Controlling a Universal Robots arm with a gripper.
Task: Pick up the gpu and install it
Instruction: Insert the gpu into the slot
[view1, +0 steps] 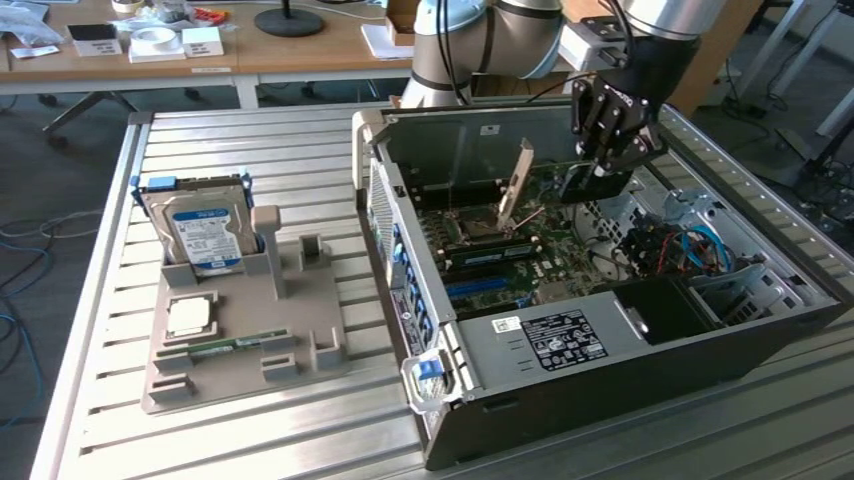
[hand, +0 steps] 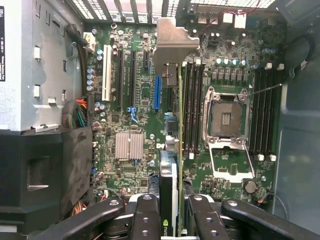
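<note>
The gpu (hand: 169, 190) is a thin dark card seen edge-on, and its pale metal end bracket (hand: 172, 42) points toward the rear of the case. My gripper (hand: 172, 216) is shut on it, with a black finger (hand: 145, 215) pressed on each side of the card. In the exterior view the gripper (view1: 611, 150) hangs inside the open computer case (view1: 601, 340), and the gpu (view1: 591, 182) sits below it, just above the motherboard (view1: 534, 250). The card hangs between the blue slot (hand: 157, 92) and the memory slots (hand: 192, 107), apart from the board.
A raised socket plate (view1: 514, 190) stands beside the open CPU socket (hand: 225, 120). Cables (view1: 694, 245) lie at the exterior view's right of the case. On the exterior view's left, a grey holder (view1: 307, 350) carries a hard drive (view1: 203, 235), a chip (view1: 191, 317) and a green RAM stick (view1: 240, 345).
</note>
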